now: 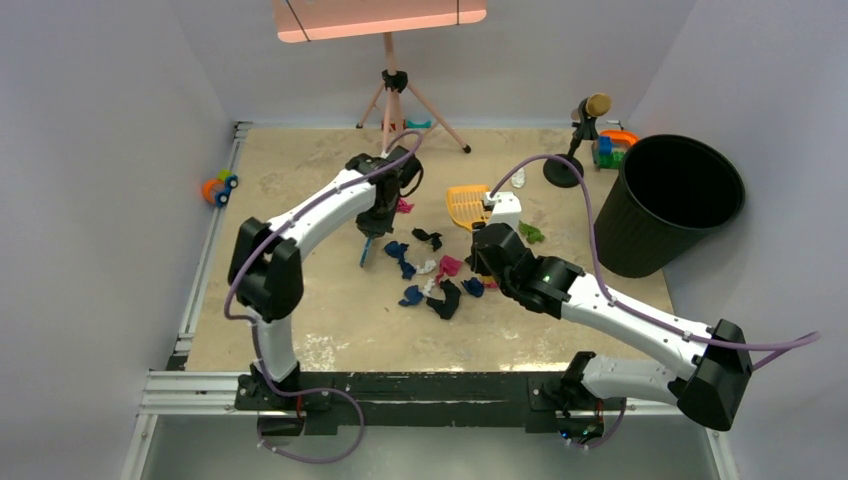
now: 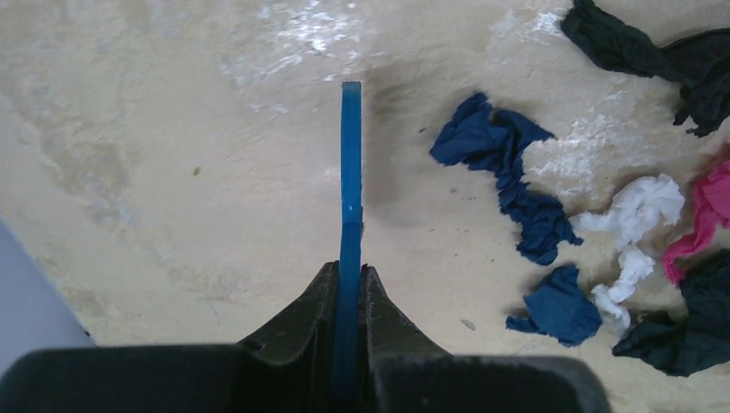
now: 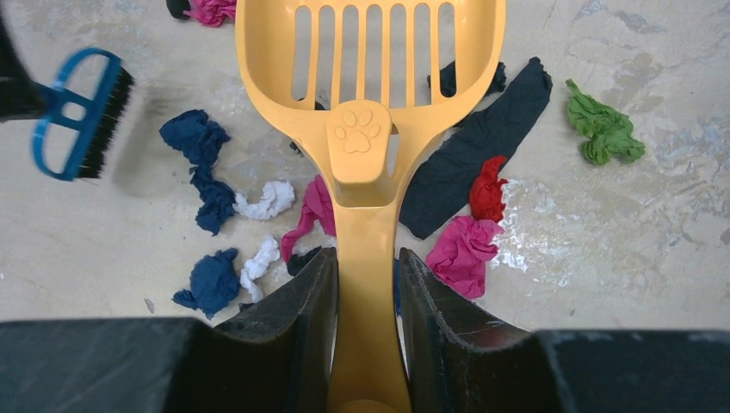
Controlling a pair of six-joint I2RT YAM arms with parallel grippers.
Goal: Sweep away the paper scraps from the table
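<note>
Our right end effector (image 3: 367,268) is clamped on the handle of the yellow dustpan (image 3: 357,138), a finger pressed against each side. Our left end effector (image 2: 349,274) grips the blue brush (image 2: 350,172) by its thin handle. From that wrist we see the brush edge-on, so its bristles are out of sight there.

From the near edge of the tabletop (image 1: 300,310) the left arm rises, folds at the elbow and reaches toward the middle. Its wrist is bent down, and the brush hangs below it. The right arm swings out past the near right corner, and its forearm runs back toward the middle. The dustpan's scoop points at the far edge.

The paper scraps (image 1: 440,285) lie in a loose cluster at the middle of the tabletop, between the two end effectors. They are dark blue, white, pink, black and red, with one green wad (image 3: 603,129) toward the right edge. The brush sits just left of the cluster, apart from the nearest blue wad.

From above, the right wrist covers the dustpan's handle and some scraps, and the left wrist hides most of the brush. We cannot tell whether the scoop rests on the tabletop.

Open tabletop runs from the cluster to the left and near edges. A black bin (image 1: 680,200) stands at the right edge, and a tripod (image 1: 395,95) at the far edge.
</note>
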